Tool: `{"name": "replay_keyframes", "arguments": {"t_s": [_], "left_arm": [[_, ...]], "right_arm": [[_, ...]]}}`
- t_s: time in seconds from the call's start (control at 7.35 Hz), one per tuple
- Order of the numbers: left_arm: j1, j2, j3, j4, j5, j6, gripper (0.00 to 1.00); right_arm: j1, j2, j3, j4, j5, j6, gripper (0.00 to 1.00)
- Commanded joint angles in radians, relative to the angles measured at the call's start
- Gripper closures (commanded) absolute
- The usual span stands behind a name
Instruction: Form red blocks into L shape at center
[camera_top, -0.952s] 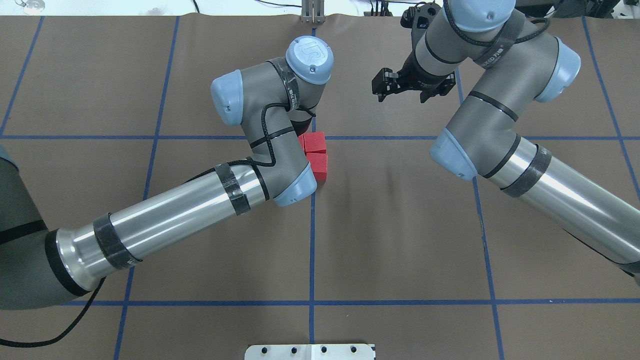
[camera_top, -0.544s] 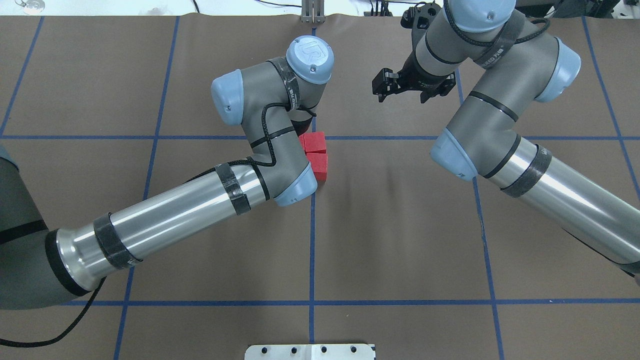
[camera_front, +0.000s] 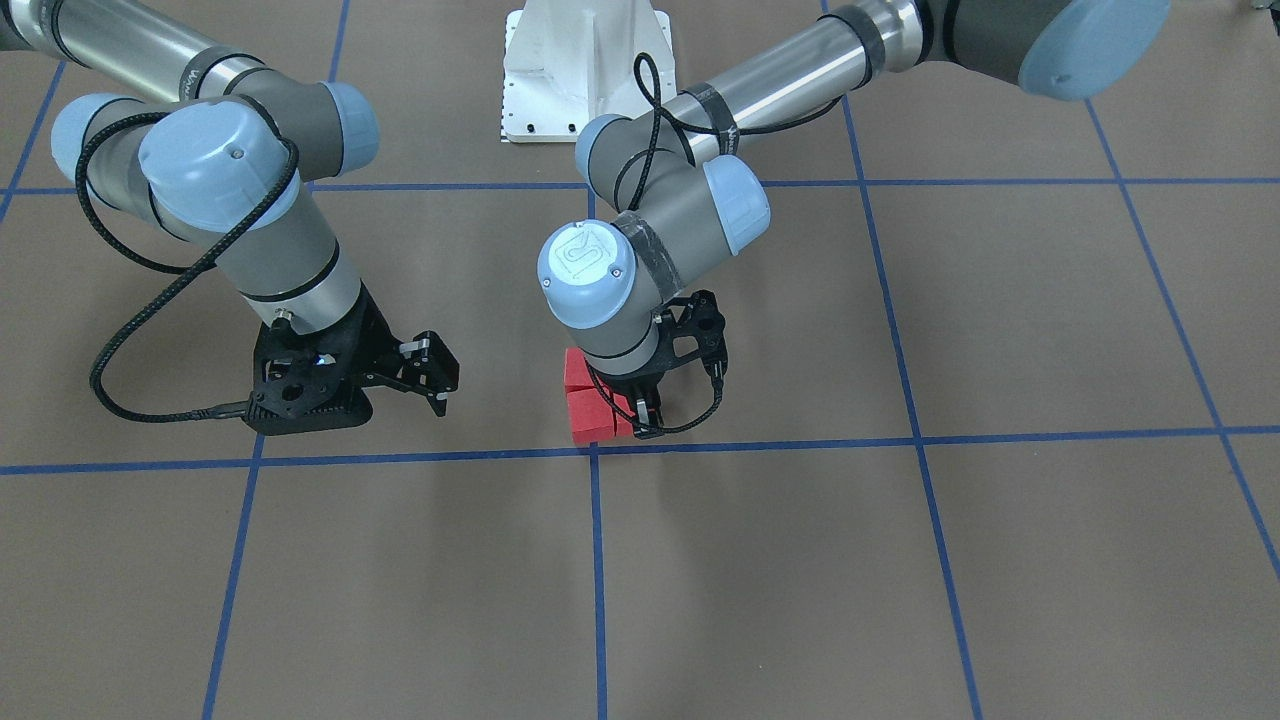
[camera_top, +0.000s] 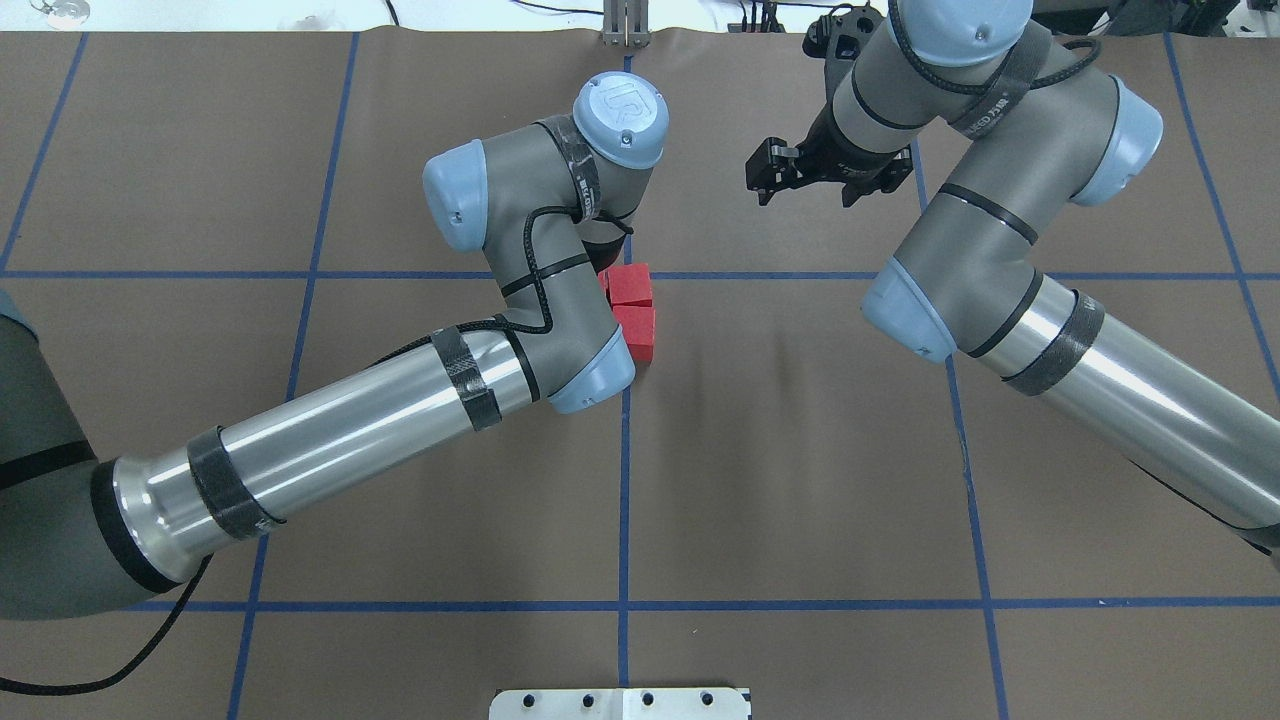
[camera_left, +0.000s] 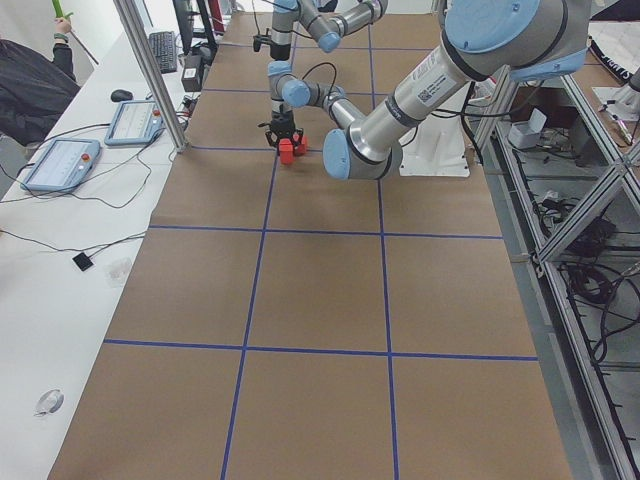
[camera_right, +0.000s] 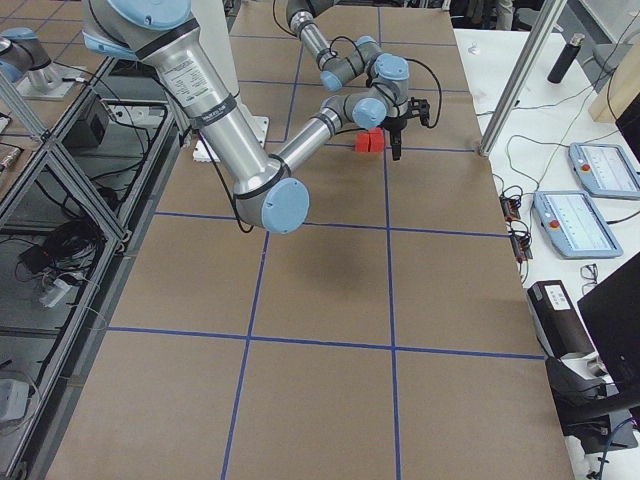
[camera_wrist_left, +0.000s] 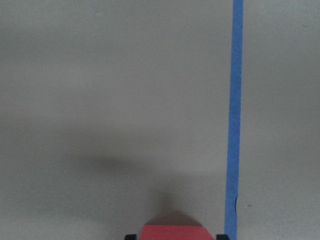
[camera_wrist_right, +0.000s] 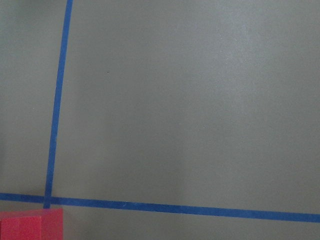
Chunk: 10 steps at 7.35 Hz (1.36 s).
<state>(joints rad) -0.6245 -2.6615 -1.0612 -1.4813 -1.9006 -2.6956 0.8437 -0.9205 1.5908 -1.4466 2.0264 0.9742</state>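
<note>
Two red blocks (camera_top: 631, 285) (camera_top: 638, 331) lie touching just right of the center (camera_top: 627, 275), one in front of the other. In the front view they show as a pair (camera_front: 597, 417) (camera_front: 577, 370) above the tape crossing (camera_front: 592, 450). My left gripper (camera_front: 640, 425) is down at the table beside them, hidden under its wrist in the overhead view. The left wrist view shows a third red block (camera_wrist_left: 172, 232) between its black fingertips (camera_wrist_left: 130, 236), with the jaws easing open at its sides. My right gripper (camera_top: 768, 172) hangs open and empty beyond the blocks, to their right.
Blue tape lines grid the brown mat (camera_top: 800, 450). The white base plate (camera_top: 620, 703) sits at the near edge. The left forearm (camera_top: 350, 430) crosses the near left half and the right forearm (camera_top: 1100, 380) the right half. Side tables hold tablets and cables (camera_left: 60, 165).
The right gripper has not moved. The left arm and the red blocks have stayed put.
</note>
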Motion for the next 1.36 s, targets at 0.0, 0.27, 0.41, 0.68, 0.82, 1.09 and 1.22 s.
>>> {"name": "replay_keyframes", "arguments": {"t_s": [0.0, 0.27, 0.41, 0.68, 0.82, 1.09, 1.22], "left_arm": [[-0.001, 0.000, 0.000, -0.001, 0.000, -0.001, 0.37], [-0.001, 0.000, 0.000, -0.001, 0.000, 0.008, 0.33], [-0.001, 0.000, -0.002, 0.003, -0.003, 0.028, 0.11], [-0.018, -0.002, -0.047, 0.080, -0.026, 0.065, 0.00], [-0.036, 0.003, -0.136, 0.199, -0.046, 0.151, 0.00], [-0.088, 0.078, -0.324, 0.295, -0.046, 0.346, 0.00], [-0.125, 0.147, -0.409, 0.296, -0.045, 0.514, 0.00]], "right_arm": [[0.000, -0.001, 0.000, 0.000, 0.000, 0.000, 0.01], [0.000, 0.000, 0.000, 0.000, 0.001, 0.000, 0.01], [0.000, 0.002, 0.005, -0.001, 0.003, 0.000, 0.01], [0.017, 0.003, 0.017, -0.009, 0.017, 0.000, 0.01], [0.031, 0.003, 0.015, -0.012, 0.040, 0.000, 0.01], [0.075, 0.011, 0.009, -0.055, 0.060, -0.034, 0.01], [0.127, 0.009, -0.006, -0.098, 0.101, -0.128, 0.01]]}}
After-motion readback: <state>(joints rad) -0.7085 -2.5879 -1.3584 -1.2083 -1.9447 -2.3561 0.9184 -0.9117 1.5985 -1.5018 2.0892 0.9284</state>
